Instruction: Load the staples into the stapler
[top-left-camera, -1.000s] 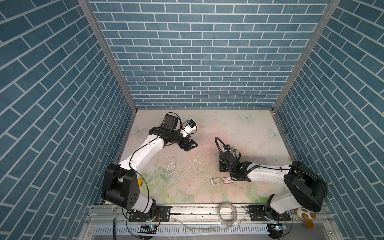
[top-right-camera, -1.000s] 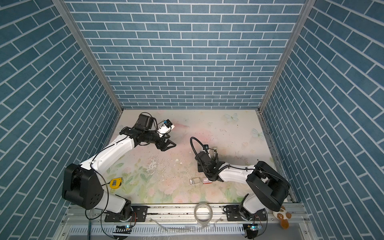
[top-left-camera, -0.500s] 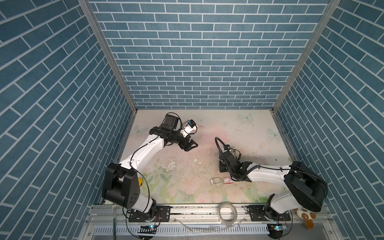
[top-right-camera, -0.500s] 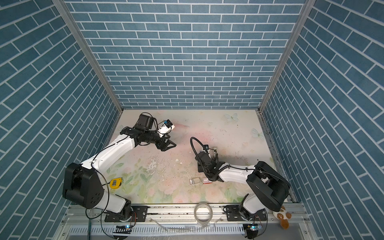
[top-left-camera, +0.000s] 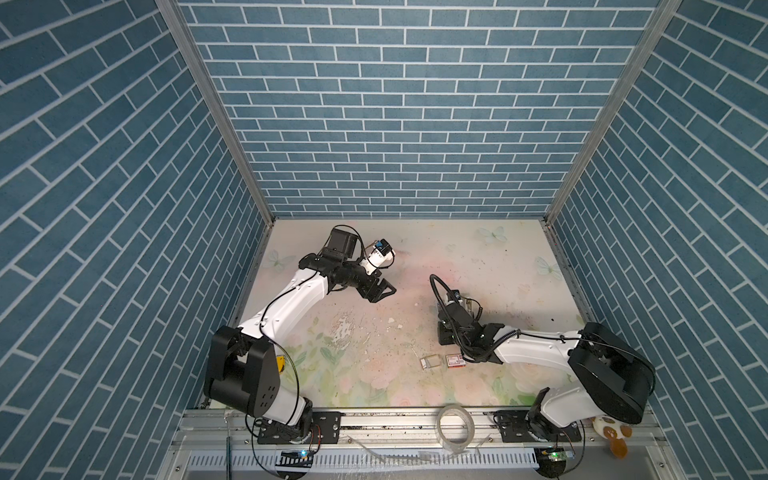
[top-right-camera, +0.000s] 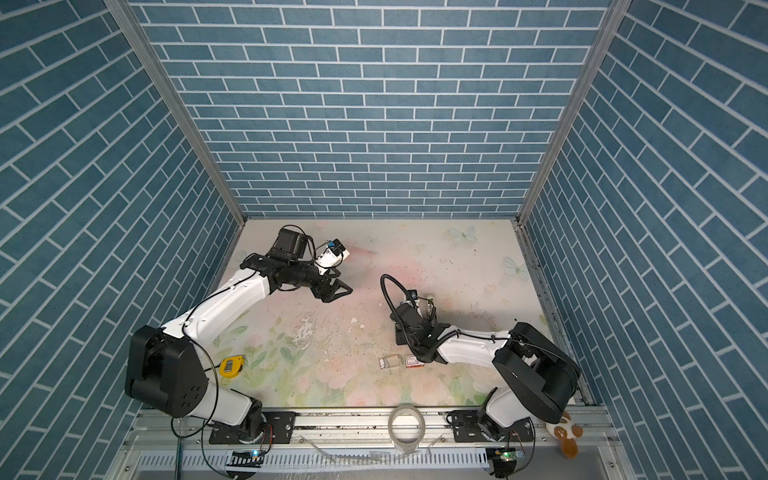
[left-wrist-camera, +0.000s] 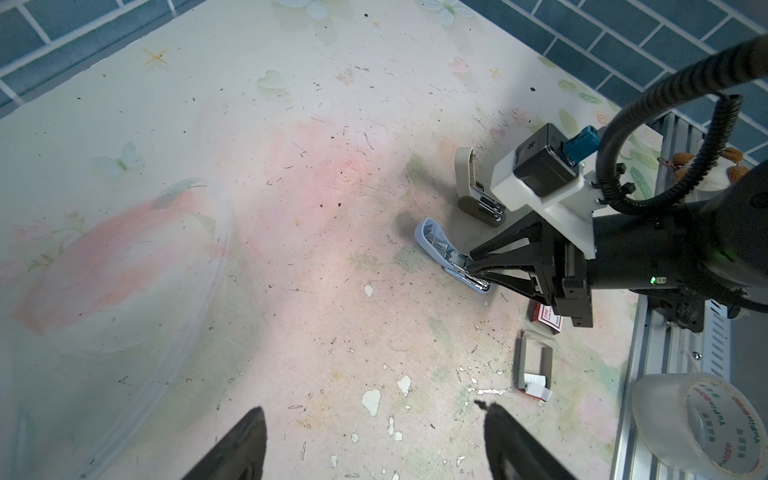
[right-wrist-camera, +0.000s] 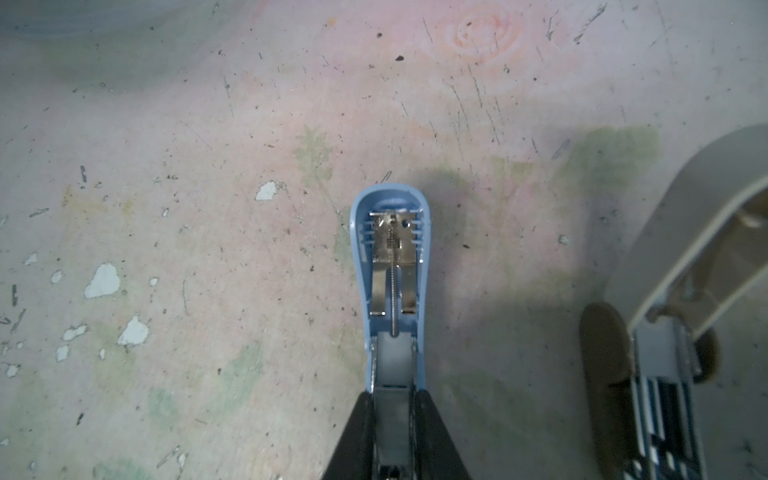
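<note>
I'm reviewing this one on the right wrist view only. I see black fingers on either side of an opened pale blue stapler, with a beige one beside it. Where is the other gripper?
Observer: The left gripper hangs open above the floral table, holding nothing. It is well apart from the pale blue plastic stapler and the beige stapler.
Operator: Is there any staple packaging out there?
Observer: A small white-and-red cardboard box lies on the table next to the right gripper.
Operator: Is there anything else near it?
Observer: An open grey cardboard tray lies beside that box. I cannot tell whether staple strips lie in it.
</note>
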